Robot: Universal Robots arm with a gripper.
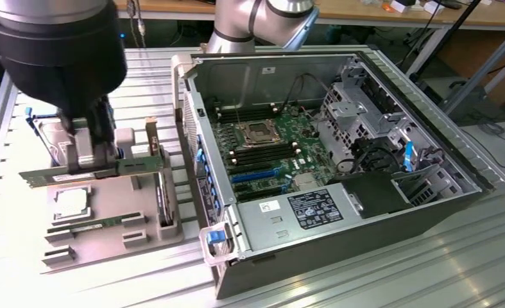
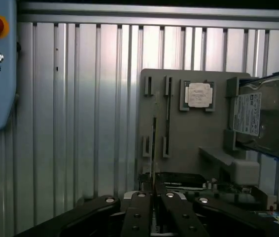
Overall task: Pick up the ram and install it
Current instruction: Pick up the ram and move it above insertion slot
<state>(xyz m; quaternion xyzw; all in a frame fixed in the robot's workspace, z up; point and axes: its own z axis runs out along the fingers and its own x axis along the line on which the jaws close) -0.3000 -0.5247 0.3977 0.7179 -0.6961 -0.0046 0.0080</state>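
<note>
Black two-finger gripper (image 1: 94,169) clamped on slim green ram stick (image 1: 137,165), stick level over grey moulded parts tray (image 1: 119,196), open metal computer case (image 1: 252,80) at exterior view's right.

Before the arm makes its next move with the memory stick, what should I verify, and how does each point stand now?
1. Gripper closed on the memory stick: ok.
2. Stick gripped near its middle: ok.
3. Stick lifted clear of the grey tray: cannot tell.
4. Computer case open, nothing over the memory slots: ok.
5. Slot latches open: cannot tell.
</note>
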